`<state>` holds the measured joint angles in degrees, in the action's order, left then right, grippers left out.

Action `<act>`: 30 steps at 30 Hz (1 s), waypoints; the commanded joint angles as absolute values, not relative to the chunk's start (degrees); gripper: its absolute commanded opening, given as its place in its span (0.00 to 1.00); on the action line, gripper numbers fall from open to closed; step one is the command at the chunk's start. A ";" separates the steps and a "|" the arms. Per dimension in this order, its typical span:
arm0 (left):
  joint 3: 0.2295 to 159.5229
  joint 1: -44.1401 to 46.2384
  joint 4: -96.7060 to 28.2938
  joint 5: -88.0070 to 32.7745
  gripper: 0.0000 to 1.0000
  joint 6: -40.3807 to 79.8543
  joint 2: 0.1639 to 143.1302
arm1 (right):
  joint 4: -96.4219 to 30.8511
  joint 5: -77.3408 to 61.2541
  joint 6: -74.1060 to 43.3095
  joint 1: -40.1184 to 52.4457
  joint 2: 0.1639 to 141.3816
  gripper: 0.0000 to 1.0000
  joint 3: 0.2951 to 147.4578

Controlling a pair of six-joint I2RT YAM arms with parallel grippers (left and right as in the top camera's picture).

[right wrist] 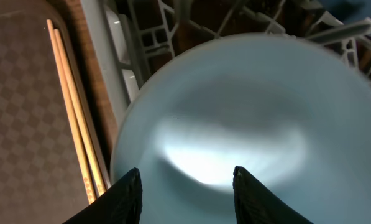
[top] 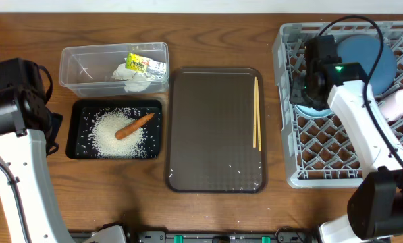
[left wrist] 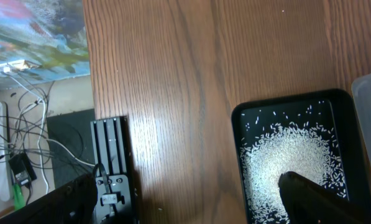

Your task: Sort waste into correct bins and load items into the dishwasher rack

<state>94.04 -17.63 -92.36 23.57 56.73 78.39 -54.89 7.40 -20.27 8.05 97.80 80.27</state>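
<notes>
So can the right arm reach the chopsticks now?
Probably yes. The chopsticks lie uncovered along the brown tray's rack-side edge, close to the right gripper; its fingers are both over the small light-blue bowl in the rack, which may need settling first.

Wood-grain table [top: 215,216] — faint sheen; grey plastic rack [top: 323,156]; small bowl [right wrist: 235,124] — smooth, glossy.

Rice [top: 113,137] is piled in the black tray [top: 76,145] at left, with the carrot [top: 134,126] lying diagonally on top. Tissue [top: 135,82] and wrapper [top: 146,65] sit in the clear tub [top: 76,64] above it. Chopsticks [top: 257,113] lie parallel, centre-right. The grey rack [top: 323,169] at right holds the blue bowl [top: 373,57], pale bowl [right wrist: 247,112] and white cup [top: 398,104].
</notes>
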 commanded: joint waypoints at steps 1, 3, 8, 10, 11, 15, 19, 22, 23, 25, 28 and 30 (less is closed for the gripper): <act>93.95 -17.98 -96.77 24.93 0.95 56.38 78.37 | -54.63 8.82 -21.17 8.69 98.28 0.46 80.27; 93.95 -17.98 -96.77 24.93 0.95 56.38 78.37 | -54.63 8.80 -21.17 8.69 98.28 0.46 80.27; 93.95 -17.98 -96.77 24.91 0.95 56.38 78.37 | -54.74 9.06 -20.58 9.08 98.04 0.45 80.31; 93.95 -17.98 -96.77 24.93 0.95 56.38 78.37 | -54.92 8.80 -20.80 9.06 97.71 0.45 80.68; 93.95 -17.98 -96.77 24.93 0.95 56.36 78.37 | -55.11 8.75 -20.82 9.06 97.47 0.46 81.06; 93.95 -17.98 -96.77 24.91 0.95 56.36 78.37 | -57.14 7.90 -20.80 9.08 96.31 0.47 83.68; 93.95 -17.98 -96.77 24.93 0.96 56.38 78.37 | -58.43 6.02 -20.78 9.08 95.72 0.50 85.27; 93.95 -17.98 -96.77 24.91 0.95 56.38 78.37 | -58.76 5.91 -20.82 9.08 95.72 0.50 85.27; 93.95 -17.98 -96.77 24.91 0.95 56.38 78.37 | -58.74 5.69 -20.78 9.08 95.74 0.50 85.27; 93.95 -17.98 -96.77 24.91 0.95 56.38 78.37 | -58.63 4.82 -20.73 9.19 95.72 0.50 85.27; 93.95 -17.98 -96.77 24.93 0.95 56.38 78.37 | -58.13 4.10 -20.05 10.09 95.81 0.51 84.90; 93.95 -17.98 -96.77 24.93 0.96 56.38 78.37 | -57.30 4.21 -18.28 10.79 96.03 0.52 84.31</act>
<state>94.04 -17.63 -92.36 23.57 56.73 78.39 -57.95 4.91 -20.16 8.93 96.79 84.18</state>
